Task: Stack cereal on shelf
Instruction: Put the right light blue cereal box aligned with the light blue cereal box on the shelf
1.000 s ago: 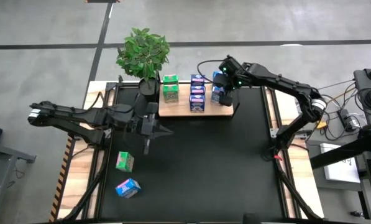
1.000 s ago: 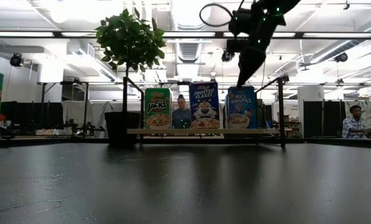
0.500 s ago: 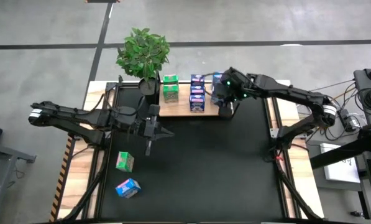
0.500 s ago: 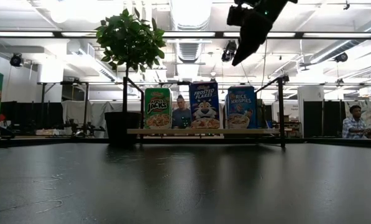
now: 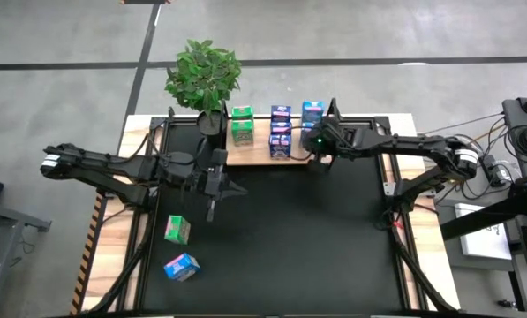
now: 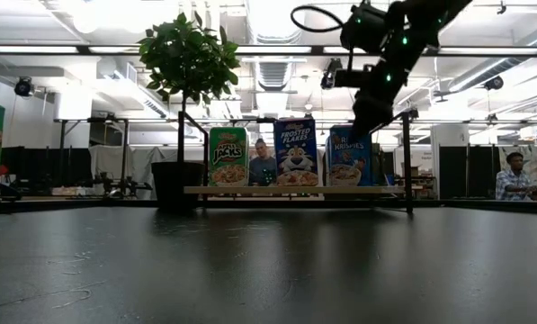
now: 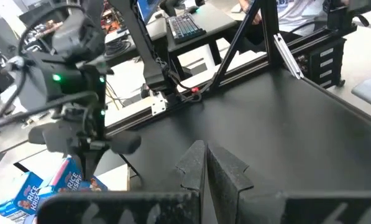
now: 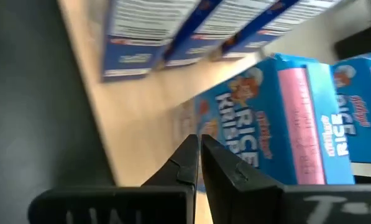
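While your right gripper (image 5: 317, 144) hangs at the shelf's (image 5: 256, 155) front right edge, its jaws are closed together on nothing, with the blue Rice Krispies cartons (image 8: 278, 130) just beyond their tips. Green cartons (image 5: 241, 124) and blue Frosted Flakes cartons (image 5: 281, 131) stand in rows on the same shelf. Your left gripper (image 5: 212, 181) waits over the black mat (image 5: 289, 238), jaws closed too, well apart from the green carton (image 5: 176, 230) and blue carton (image 5: 182, 266) lying at the counter's left front.
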Controlling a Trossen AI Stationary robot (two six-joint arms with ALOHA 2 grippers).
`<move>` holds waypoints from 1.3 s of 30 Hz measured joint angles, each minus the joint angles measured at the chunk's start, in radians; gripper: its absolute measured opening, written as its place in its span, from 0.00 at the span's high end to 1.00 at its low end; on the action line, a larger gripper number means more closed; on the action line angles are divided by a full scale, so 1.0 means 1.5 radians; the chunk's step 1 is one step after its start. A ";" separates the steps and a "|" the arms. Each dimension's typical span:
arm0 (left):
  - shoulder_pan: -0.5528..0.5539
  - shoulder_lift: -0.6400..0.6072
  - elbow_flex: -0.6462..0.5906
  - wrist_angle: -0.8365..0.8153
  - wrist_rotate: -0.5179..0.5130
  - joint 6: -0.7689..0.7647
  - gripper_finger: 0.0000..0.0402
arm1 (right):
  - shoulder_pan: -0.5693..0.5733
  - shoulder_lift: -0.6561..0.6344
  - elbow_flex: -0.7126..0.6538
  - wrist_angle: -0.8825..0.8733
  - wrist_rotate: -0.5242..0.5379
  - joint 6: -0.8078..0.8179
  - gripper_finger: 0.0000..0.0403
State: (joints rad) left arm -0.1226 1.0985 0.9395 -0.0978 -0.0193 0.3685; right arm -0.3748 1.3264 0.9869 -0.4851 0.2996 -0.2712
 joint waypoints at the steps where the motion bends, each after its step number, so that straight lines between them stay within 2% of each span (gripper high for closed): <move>1: 0.000 0.000 -0.001 0.000 0.000 0.002 1.00 | 0.000 0.001 -0.013 0.025 0.017 -0.005 0.98; 6: 0.001 0.000 -0.001 0.001 0.000 0.007 1.00 | -0.001 0.012 -0.048 0.086 0.093 -0.038 0.98; 10: 0.002 0.000 -0.001 0.001 0.000 0.008 1.00 | -0.001 0.016 -0.050 0.085 0.115 -0.050 0.98; 25: 0.003 0.000 -0.002 0.000 0.000 0.009 1.00 | -0.002 0.018 -0.050 0.095 0.115 -0.070 0.98; 39: 0.003 0.000 -0.007 0.000 0.000 0.008 1.00 | -0.002 0.066 -0.053 0.125 0.117 -0.075 0.98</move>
State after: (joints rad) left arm -0.1177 1.0983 0.9294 -0.0980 -0.0193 0.3809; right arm -0.3782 1.4254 0.9081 -0.2972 0.4754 -0.3832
